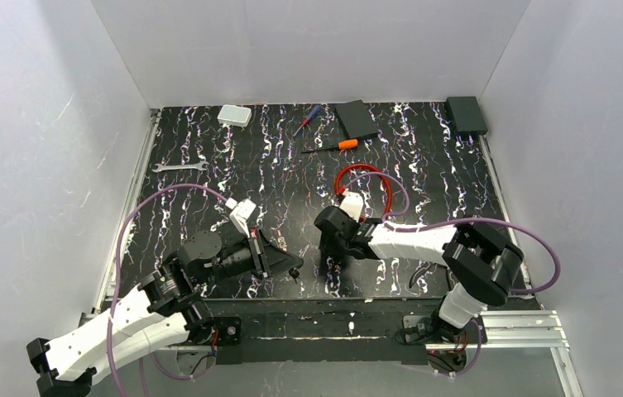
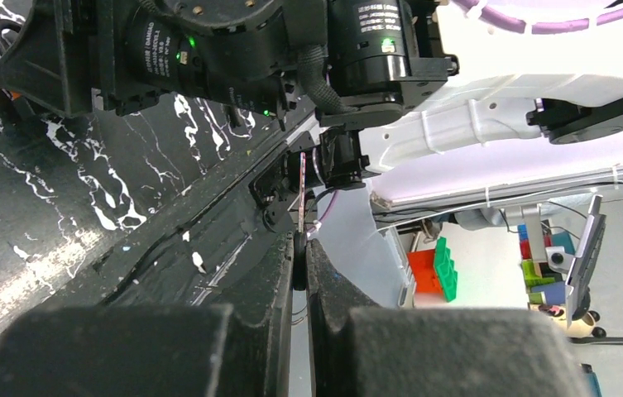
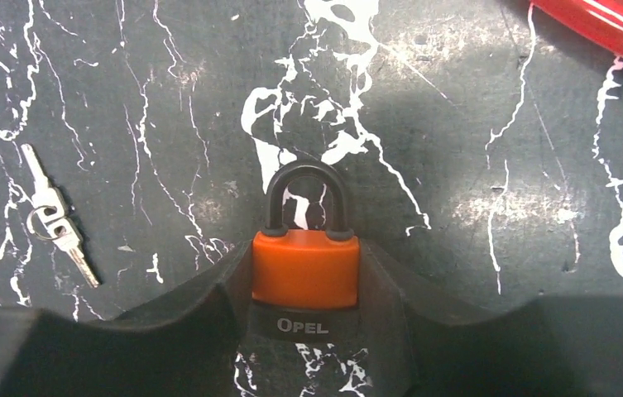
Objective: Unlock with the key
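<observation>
An orange padlock (image 3: 305,273) with a black shackle and a black "OPEL" base lies flat on the marbled black table. My right gripper (image 3: 306,260) is open around its body, one finger on each side. In the top view the right gripper (image 1: 334,240) hides the padlock. My left gripper (image 2: 300,248) is shut on the key (image 2: 302,198). The key is seen edge-on, its dark head pinched at the fingertips and its thin metal bit pointing toward the right arm. From above, the left gripper (image 1: 283,263) sits a short way left of the right one, with the key (image 1: 294,270) at its tip.
Two small silver keys on a ring (image 3: 55,219) lie left of the padlock. A red cable (image 1: 363,184) loops behind the right gripper. Farther back are an orange-handled screwdriver (image 1: 333,145), a small screwdriver (image 1: 306,121), a wrench (image 1: 179,167), a white box (image 1: 234,115) and a black pad (image 1: 356,118).
</observation>
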### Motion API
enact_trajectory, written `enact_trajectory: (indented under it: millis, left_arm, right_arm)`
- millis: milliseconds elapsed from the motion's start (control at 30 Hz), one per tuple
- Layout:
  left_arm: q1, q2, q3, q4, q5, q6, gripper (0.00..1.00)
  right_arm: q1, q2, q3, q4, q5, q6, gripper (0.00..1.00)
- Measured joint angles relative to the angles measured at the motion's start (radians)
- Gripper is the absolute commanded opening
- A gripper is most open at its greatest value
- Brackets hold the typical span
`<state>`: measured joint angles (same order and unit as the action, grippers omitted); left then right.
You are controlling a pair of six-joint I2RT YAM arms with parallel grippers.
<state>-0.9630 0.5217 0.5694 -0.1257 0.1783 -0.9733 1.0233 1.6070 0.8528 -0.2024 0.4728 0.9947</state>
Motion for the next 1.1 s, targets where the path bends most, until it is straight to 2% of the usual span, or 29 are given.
enact_trajectory:
  millis: [67,100,300,433,567,667,900,1100]
  left_arm:
    - [0.0,0.0,0.0,-0.013,-0.006,0.005,0.0]
    - [0.0,0.0,0.0,-0.019,-0.007,0.006,0.0]
    - [0.0,0.0,0.004,-0.065,-0.01,0.028,0.0]
    - [0.0,-0.002,0.034,-0.096,-0.001,0.042,0.0]
    - [0.0,-0.014,0.063,-0.084,0.044,0.047,0.0]
    - [0.0,-0.015,0.075,-0.056,0.086,0.047,0.0]
    - [0.0,0.007,0.113,-0.008,0.167,0.045,0.0]
    - [0.0,0.024,0.118,0.024,0.195,0.039,0.0]
  right_arm:
    - [0.0,-0.001,0.0,0.014,-0.007,-0.003,0.82]
    - [0.0,-0.003,0.0,0.026,-0.011,-0.004,0.84]
    - [0.0,-0.091,-0.001,0.021,-0.054,-0.093,0.85]
    - [0.0,-0.335,-0.069,0.121,-0.119,-0.251,0.86]
    - [-0.003,-0.667,-0.214,0.294,-0.261,-0.398,0.85]
    - [-0.009,-0.796,-0.246,0.38,-0.414,-0.455,0.82]
    - [-0.009,-0.818,-0.246,0.543,-0.728,-0.447,0.73]
    - [-0.009,-0.791,-0.246,0.61,-0.835,-0.409,0.69]
